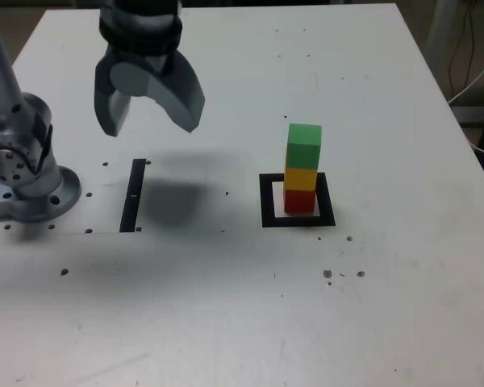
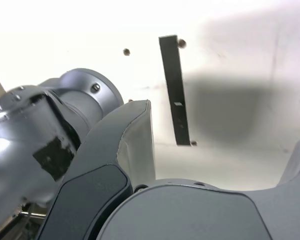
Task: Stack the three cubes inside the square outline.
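Should the green cube (image 1: pixel 305 145) need adjusting, its smooth sides look stiff, perhaps slippery — best pinched mid-height — and the gripper (image 1: pixel 151 121) hangs wide, empty.

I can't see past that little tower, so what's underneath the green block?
A yellow block, with a red one below. The red block's underside is hidden.

Arm base (image 1: pixel 34 197): silver-grey, rounded, bolted flange; dark cable on the housing; black patch visible on the metal. End effector (image 1: pixel 149 81): grey, curved jaws, darker inset panel, thin black seams.
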You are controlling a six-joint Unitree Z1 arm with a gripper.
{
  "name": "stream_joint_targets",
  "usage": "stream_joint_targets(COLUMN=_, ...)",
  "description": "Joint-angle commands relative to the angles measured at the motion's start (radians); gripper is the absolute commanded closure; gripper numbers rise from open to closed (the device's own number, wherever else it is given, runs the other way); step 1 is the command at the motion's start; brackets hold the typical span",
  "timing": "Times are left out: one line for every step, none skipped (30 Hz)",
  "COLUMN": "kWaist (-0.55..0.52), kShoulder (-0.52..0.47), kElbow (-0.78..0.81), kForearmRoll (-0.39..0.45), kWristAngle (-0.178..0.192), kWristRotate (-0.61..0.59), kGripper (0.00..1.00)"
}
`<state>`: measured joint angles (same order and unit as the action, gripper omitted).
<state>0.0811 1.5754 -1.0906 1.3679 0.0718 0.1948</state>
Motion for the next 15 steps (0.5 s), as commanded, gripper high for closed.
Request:
stream_joint_targets(kWaist=0.003, kShoulder=-0.004, kElbow=0.023, kForearmRoll=-0.007, kWristAngle=0.005, kWristRotate=0.003, kGripper=0.0)
stream_joint_targets(kWaist=0.005, kShoulder=-0.005, kElbow=0.033, kForearmRoll=-0.009, kWristAngle=0.005, kWristRotate=0.002, kGripper=0.0)
stream_joint_targets(kWaist=0.008, kShoulder=-0.006, kElbow=0.045, kForearmRoll=-0.012, kWristAngle=0.005, kWristRotate=0.002, kGripper=0.0)
stream_joint_targets(kWaist=0.01, kShoulder=-0.008, kElbow=0.058, kForearmRoll=-0.017, kWristAngle=0.004, kWristRotate=0.001, kGripper=0.0)
stream_joint_targets(kWaist=0.013, kShoulder=-0.01, kElbow=0.07, kForearmRoll=-0.022, kWristAngle=0.005, kWristRotate=0.001, kGripper=0.0)
stream_joint_targets(kWaist=0.015, kShoulder=-0.012, kElbow=0.081, kForearmRoll=-0.028, kWristAngle=0.005, kWristRotate=0.0, kGripper=0.0)
stream_joint_targets(kWaist=0.018, kShoulder=-0.016, kElbow=0.093, kForearmRoll=-0.035, kWristAngle=0.005, kWristRotate=0.0, kGripper=0.0)
stream_joint_targets(kWaist=0.02, kShoulder=-0.022, kElbow=0.105, kForearmRoll=-0.045, kWristAngle=0.005, kWristRotate=-0.002, kGripper=0.0)
stream_joint_targets(kWaist=0.02, kShoulder=-0.029, kElbow=0.118, kForearmRoll=-0.057, kWristAngle=0.006, kWristRotate=-0.004, kGripper=0.0)
stream_joint_targets(kWaist=0.02, kShoulder=-0.038, kElbow=0.131, kForearmRoll=-0.072, kWristAngle=0.006, kWristRotate=-0.007, kGripper=0.0)
stream_joint_targets(kWaist=0.02, kShoulder=-0.047, kElbow=0.145, kForearmRoll=-0.089, kWristAngle=0.006, kWristRotate=-0.011, kGripper=0.0)
stream_joint_targets(kWaist=0.02, kShoulder=-0.057, kElbow=0.159, kForearmRoll=-0.108, kWristAngle=0.006, kWristRotate=-0.016, kGripper=0.0)
stream_joint_targets(kWaist=0.02, kShoulder=-0.068, kElbow=0.174, kForearmRoll=-0.129, kWristAngle=0.005, kWristRotate=-0.021, kGripper=0.0)
stream_joint_targets(kWaist=0.02, kShoulder=-0.078, kElbow=0.19, kForearmRoll=-0.152, kWristAngle=0.005, kWristRotate=-0.027, kGripper=0.0)
stream_joint_targets(kWaist=0.02, kShoulder=-0.088, kElbow=0.206, kForearmRoll=-0.177, kWristAngle=0.004, kWristRotate=-0.032, kGripper=0.0)
